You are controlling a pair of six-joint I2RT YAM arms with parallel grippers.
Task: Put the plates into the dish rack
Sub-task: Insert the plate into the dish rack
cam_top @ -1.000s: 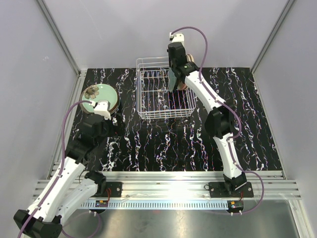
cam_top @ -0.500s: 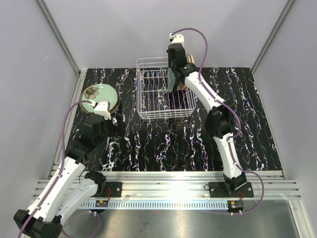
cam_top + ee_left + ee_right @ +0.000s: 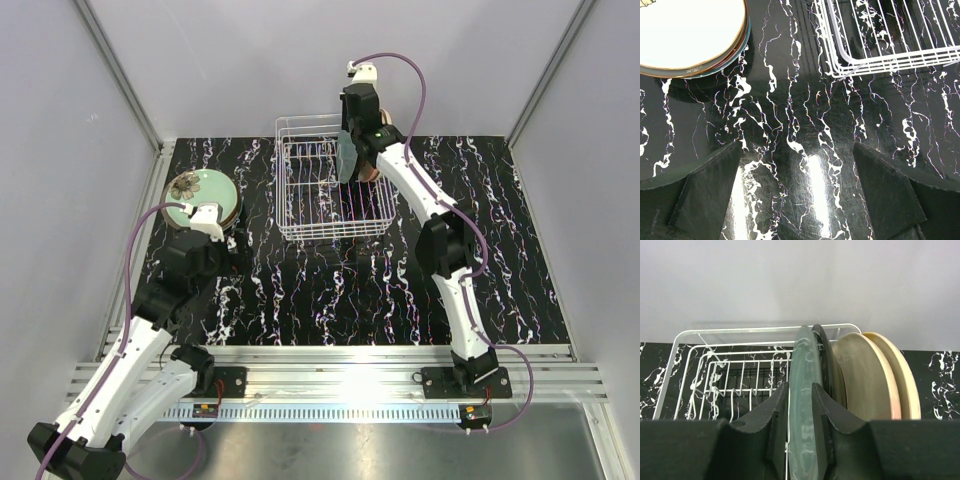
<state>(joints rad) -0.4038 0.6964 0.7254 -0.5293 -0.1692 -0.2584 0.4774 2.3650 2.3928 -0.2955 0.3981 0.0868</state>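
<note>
Right gripper [image 3: 800, 390]: astride green plate [image 3: 802, 360], stood on edge for the rack [image 3: 740, 332]; grip unclear.
Left gripper [image 3: 797, 155]: wide open, empty, by stack [image 3: 685, 30].

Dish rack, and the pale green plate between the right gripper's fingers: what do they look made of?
White wire dish rack: likely coated metal, thin uniform white rods. Pale green round plate at the right gripper: probably glazed ceramic, possibly glass; glossy, faintly translucent-looking rim.

dish rack [image 3: 330, 236] left slots free, upright plates [image 3: 867, 382] crowding its right end
</note>
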